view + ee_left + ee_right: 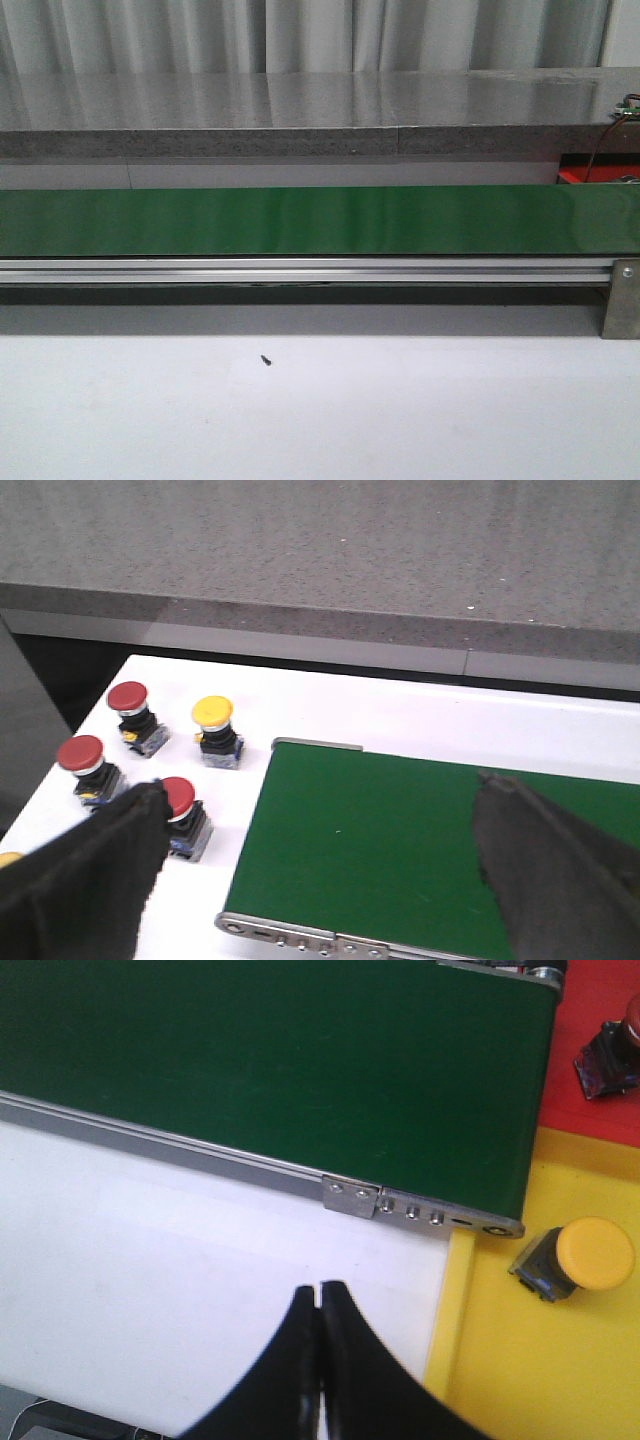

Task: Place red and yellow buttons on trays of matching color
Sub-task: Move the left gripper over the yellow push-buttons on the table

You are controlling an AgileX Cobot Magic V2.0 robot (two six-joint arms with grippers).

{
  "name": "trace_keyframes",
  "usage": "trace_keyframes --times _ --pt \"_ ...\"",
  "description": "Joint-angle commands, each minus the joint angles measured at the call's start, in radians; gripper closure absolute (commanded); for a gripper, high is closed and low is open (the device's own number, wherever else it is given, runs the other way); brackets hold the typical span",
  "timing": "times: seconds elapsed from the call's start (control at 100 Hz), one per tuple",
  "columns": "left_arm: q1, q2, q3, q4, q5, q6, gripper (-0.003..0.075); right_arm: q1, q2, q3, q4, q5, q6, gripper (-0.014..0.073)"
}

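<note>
In the left wrist view my left gripper [320,825] is open wide and empty above the end of the green conveyor belt [420,840]. Beside that end, on the white table, stand three red buttons [128,697] [80,753] [180,797] and a yellow button [212,712]; one more yellow cap [8,859] shows at the edge. In the right wrist view my right gripper [319,1288] is shut and empty over the white table. A yellow button [592,1253] lies on the yellow tray [530,1380]. A red button [612,1052] sits on the red tray [590,1110].
The front view shows the green belt [320,220] across the table on an aluminium rail [300,270], a grey stone ledge [300,115] behind it and a small dark screw [266,359] on the white table. Neither gripper shows there.
</note>
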Motion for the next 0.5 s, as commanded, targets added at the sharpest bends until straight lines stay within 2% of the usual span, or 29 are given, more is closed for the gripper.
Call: trace_keyframes --times 0.0,0.17,0.35,0.49 --pt "0.025 0.048 -0.088 0.135 -0.002 -0.136 0.0120 0.000 -0.013 -0.026 0.001 -0.043 0.000 0.0662" --pt "0.149 0.183 -0.182 0.255 0.160 -0.242 0.0120 0.000 -0.013 -0.026 0.001 -0.043 0.000 0.0662" --pt "0.302 0.273 -0.187 0.287 0.173 -0.247 0.0120 0.000 -0.013 -0.026 0.001 -0.041 0.000 0.0662" --pt "0.384 0.331 -0.187 0.294 0.178 -0.249 0.0120 0.000 -0.013 -0.026 0.001 -0.041 0.000 0.0662"
